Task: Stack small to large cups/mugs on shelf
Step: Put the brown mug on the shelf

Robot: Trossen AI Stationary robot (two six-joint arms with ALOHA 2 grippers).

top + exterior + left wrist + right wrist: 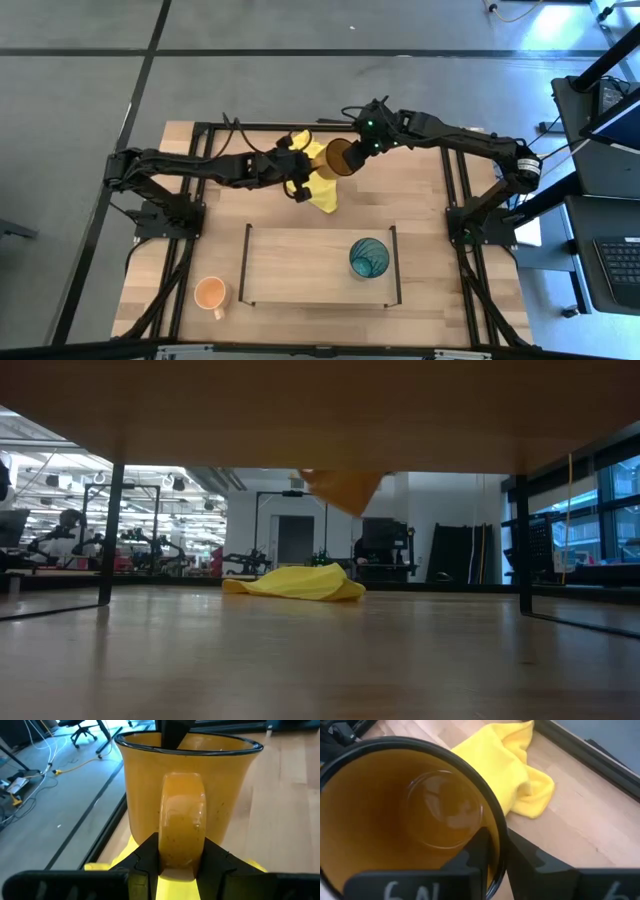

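An amber-brown opaque mug (340,158) hangs over the far middle of the table, above a yellow cloth (320,188), its mouth tipped toward the right arm. Both grippers are shut on it: my left gripper (303,170) from the left, my right gripper (358,147) from the right. In the low view the mug's bottom (345,489) shows clear of the tabletop. A teal ribbed tumbler (368,257) stands upright on the right end of the shelf (300,268). A small pale-orange mug (211,293) stands on the table left of the shelf. My left gripper (181,857) pinches the mug's handle (182,827) between its two fingers, low on the handle loop, coming from the table's left and slanting down. The mug is lifted clear of the table. My right gripper (497,851) has the mug's dark rim (495,832) between its fingers, one finger inside the mug and one outside. It comes from the table's right, slanting down, and the mug's mouth faces it.
The yellow cloth (515,770) lies crumpled on the table under the mug, near the far edge. The shelf's black uprights (247,265) rise at its two short ends. Bare board lies between the tumbler and the shelf's left end.
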